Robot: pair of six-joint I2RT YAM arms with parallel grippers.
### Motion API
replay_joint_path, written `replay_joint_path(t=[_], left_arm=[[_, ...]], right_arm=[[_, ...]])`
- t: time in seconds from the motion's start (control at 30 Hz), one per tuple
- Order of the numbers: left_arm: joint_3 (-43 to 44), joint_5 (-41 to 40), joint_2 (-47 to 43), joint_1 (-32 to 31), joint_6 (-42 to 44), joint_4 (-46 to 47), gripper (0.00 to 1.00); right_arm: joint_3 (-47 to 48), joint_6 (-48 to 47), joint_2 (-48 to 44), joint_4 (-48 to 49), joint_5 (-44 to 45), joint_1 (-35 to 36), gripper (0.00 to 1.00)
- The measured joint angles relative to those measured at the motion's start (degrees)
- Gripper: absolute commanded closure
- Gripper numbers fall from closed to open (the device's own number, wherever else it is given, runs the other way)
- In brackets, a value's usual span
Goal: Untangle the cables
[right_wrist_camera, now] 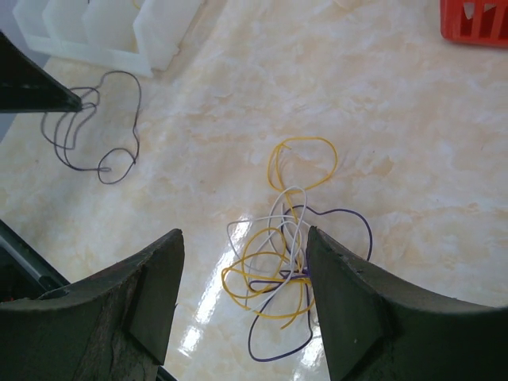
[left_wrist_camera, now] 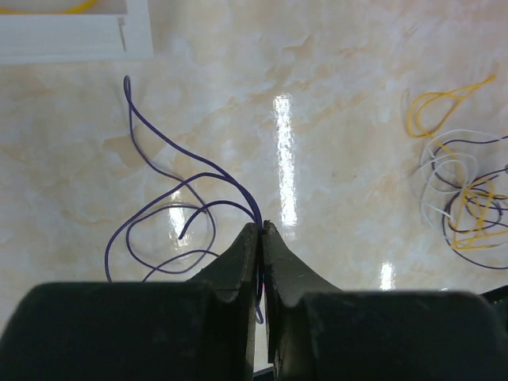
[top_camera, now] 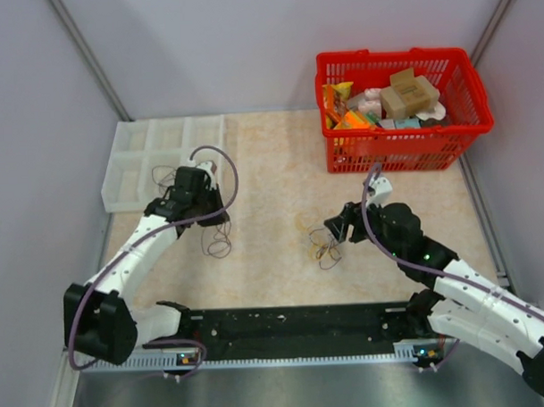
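the left claw (left_wrist_camera: 262, 232) is pressed together on a single purple cable (left_wrist_camera: 171, 198) — its loops trail over the counter (left_wrist_camera: 333, 95) toward six o'clock, near the white tray (left_wrist_camera: 71, 36). at three o'clock from there, the right claw (right_wrist_camera: 242, 294) hangs spread above the yellow, white and purple tangle (right_wrist_camera: 278, 262).

Bits you just can't make out from where I'm standing

From overhead the tangle (top_camera: 324, 249) is too fine to sort strand from strand. In the left wrist view the purple wire (left_wrist_camera: 127, 87) vanishes between the left gripper (left_wrist_camera: 261, 227)'s pinched tips and the white tray (left_wrist_camera: 75, 36) is clipped upper left. The red basket (right_wrist_camera: 476, 20) is cut off upper right in the right wrist view.
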Motion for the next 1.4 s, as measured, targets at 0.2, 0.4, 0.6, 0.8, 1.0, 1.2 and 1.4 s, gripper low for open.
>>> replay_joint_path(t=[0.2,0.4,0.6,0.8,1.0,1.2,1.4], left_arm=[[-0.26,-3.37,9.86,-2.23,0.37,1.46,0.86],[-3.04,-7.17,12.59,-2.86,-0.39,2.84,0.72],[-6.78,-10.43,13.6,-4.44,-2.75,3.5,0.33],[-9.46,-11.37,13.29,-5.05,-5.7,4.63,0.3],[-11.1,-12.13,9.57,-5.97,-8.33,5.27,0.31],[-12.26,-12.72,6.25,-6.05,-10.8,5.7,0.27],[-12.81,-13.11,6.47,-4.98,-11.8,6.05,0.1]], right_arm=[[0.0,-0.02,-2.99,-0.92,0.72,-0.24,0.36],[0.0,-0.04,-2.97,-1.11,0.9,-0.28,0.36],[0.0,-0.04,-2.16,-1.29,0.9,-0.28,0.36],[0.0,-0.02,-1.73,-1.29,0.85,-0.33,0.36],[0.0,-0.02,-1.7,-1.29,0.81,-0.37,0.36],[0.0,0.02,-1.64,-1.29,0.66,-0.37,0.36],[0.0,0.02,-1.64,-1.29,0.61,-0.37,0.36]])
